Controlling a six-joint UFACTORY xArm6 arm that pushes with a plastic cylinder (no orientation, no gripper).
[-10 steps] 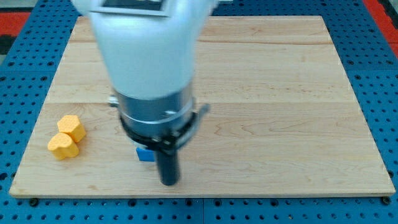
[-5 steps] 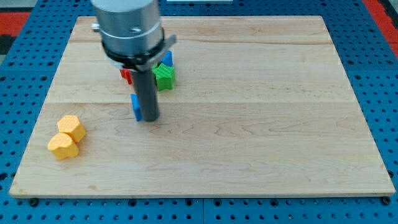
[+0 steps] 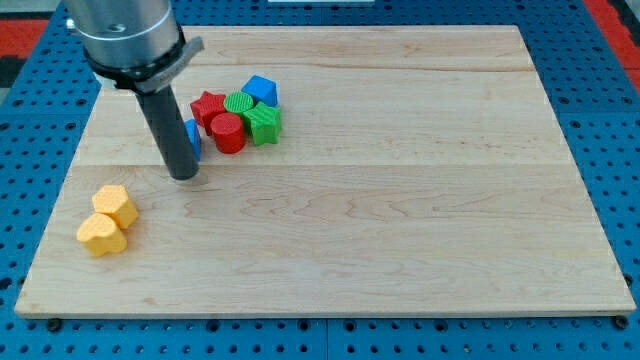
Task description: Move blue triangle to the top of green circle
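My tip (image 3: 183, 174) rests on the wooden board at the view's left. A small blue block (image 3: 192, 136), mostly hidden behind the rod, touches the rod's right side; its shape cannot be made out. To its right lies a cluster: a red star (image 3: 208, 106), a red cylinder (image 3: 227, 132), a green circle (image 3: 240, 104), a green star (image 3: 264, 123) and a blue block (image 3: 260, 91) at the cluster's top right.
Two yellow blocks (image 3: 107, 220) lie touching each other near the board's lower left edge. The wooden board (image 3: 420, 200) sits on a blue pegboard surface.
The rod has moved up and to the view's left, from the board's bottom centre to its left part. The small blue block has travelled with it, up toward the cluster.
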